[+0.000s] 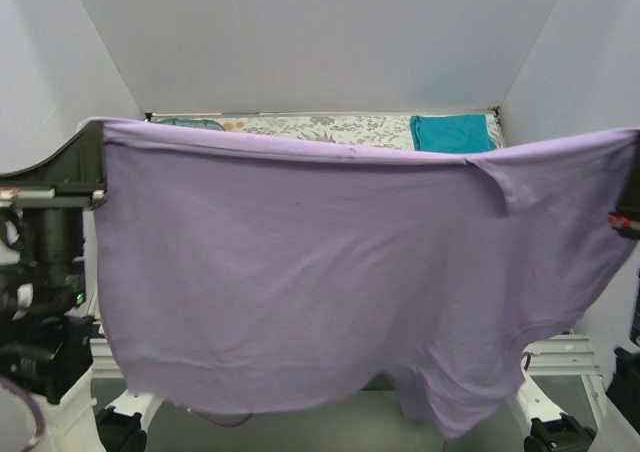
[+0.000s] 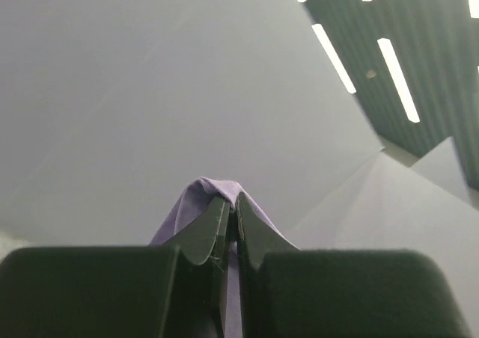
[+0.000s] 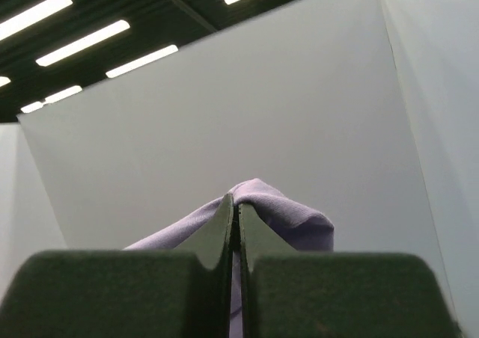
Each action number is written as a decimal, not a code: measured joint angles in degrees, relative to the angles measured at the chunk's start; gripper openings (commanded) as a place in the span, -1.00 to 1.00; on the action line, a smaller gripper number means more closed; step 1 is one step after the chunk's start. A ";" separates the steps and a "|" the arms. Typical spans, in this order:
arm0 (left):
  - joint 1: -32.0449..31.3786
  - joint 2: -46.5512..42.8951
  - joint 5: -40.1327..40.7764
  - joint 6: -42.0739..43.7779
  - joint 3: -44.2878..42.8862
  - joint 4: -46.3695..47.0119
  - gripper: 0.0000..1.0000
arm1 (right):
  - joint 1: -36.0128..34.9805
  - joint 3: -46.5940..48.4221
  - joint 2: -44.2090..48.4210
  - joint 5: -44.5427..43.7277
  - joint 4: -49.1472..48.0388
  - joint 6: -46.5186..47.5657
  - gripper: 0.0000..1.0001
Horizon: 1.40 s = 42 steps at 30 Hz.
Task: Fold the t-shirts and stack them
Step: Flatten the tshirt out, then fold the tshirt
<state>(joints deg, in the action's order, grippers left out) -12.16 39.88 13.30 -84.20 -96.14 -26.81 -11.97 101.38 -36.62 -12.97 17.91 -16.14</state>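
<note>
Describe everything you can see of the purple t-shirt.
The purple t-shirt is large, plain lavender, of soft, lightly wrinkled knit. It hangs spread wide like a curtain, its top edge pinched at one end by the left gripper and at the other by the right gripper, both shut on folds of cloth. A sleeve flops near the upper right; the bottom edge is uneven, lowest at the right.

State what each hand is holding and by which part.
Both hold the lavender t-shirt, hung between them: the left hand pinches one end of its top edge, the right hand the other.
</note>
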 measured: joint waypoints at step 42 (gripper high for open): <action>2.12 74.07 10.29 1.31 17.90 14.49 -1.00 | 1.46 -34.32 -59.80 -4.55 -11.21 -0.61 -0.97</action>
<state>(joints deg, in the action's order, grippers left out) -10.04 113.95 23.59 -82.89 -78.24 -12.32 -10.50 67.07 -96.42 -17.52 6.70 -16.75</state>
